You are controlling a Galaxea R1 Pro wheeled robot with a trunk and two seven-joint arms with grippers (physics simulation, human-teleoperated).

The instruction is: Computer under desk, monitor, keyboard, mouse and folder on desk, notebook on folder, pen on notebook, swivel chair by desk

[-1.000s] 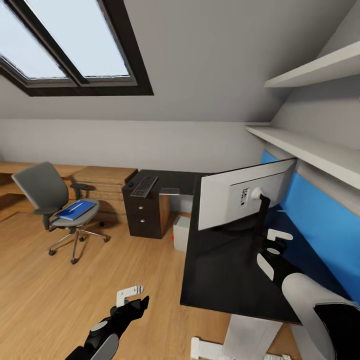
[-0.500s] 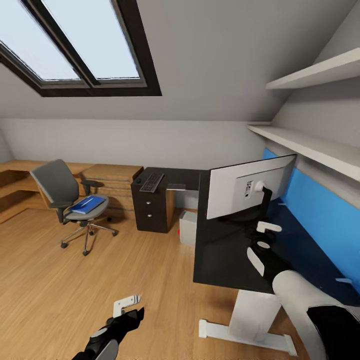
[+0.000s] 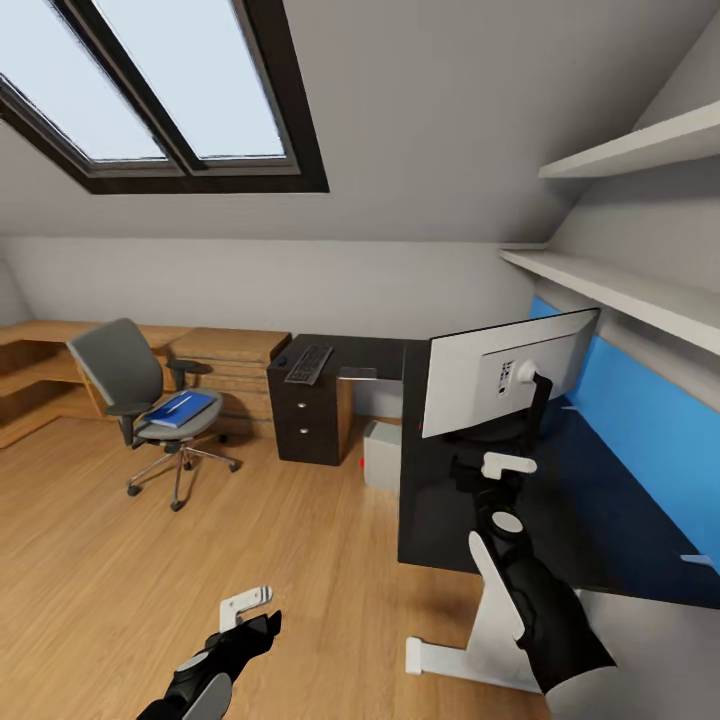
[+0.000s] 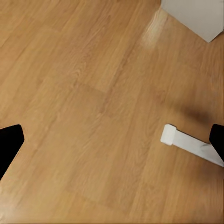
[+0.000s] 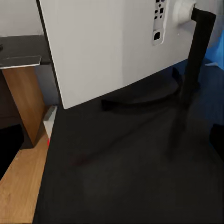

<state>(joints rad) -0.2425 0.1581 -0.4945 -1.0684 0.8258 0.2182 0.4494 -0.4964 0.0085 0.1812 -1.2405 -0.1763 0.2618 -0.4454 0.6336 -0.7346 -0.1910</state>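
Note:
The monitor (image 3: 500,372) stands on the black desk (image 3: 440,520) with its light grey back toward me; the right wrist view shows that back (image 5: 107,46) and the thin black stand (image 5: 196,60). My right gripper (image 3: 492,468) hangs open over the desk just in front of the monitor, holding nothing. The grey computer (image 3: 380,452) sits on the floor at the desk's far end. The keyboard (image 3: 308,363) lies on the black drawer cabinet (image 3: 300,420). The blue folder (image 3: 184,408) rests on the swivel chair (image 3: 130,385). My left gripper (image 3: 250,616) is open low over the floor.
The desk's white T-foot (image 3: 450,662) lies on the wood floor close to my left gripper and shows again as the white foot (image 4: 186,142). A low wooden bench (image 3: 220,350) runs along the back wall. White shelves (image 3: 620,290) hang above the desk's blue panel (image 3: 640,420).
The whole view has shifted as the camera backed off and turned left. My right gripper has drawn back from beside the monitor stand toward the desk's front. The left arm has barely moved.

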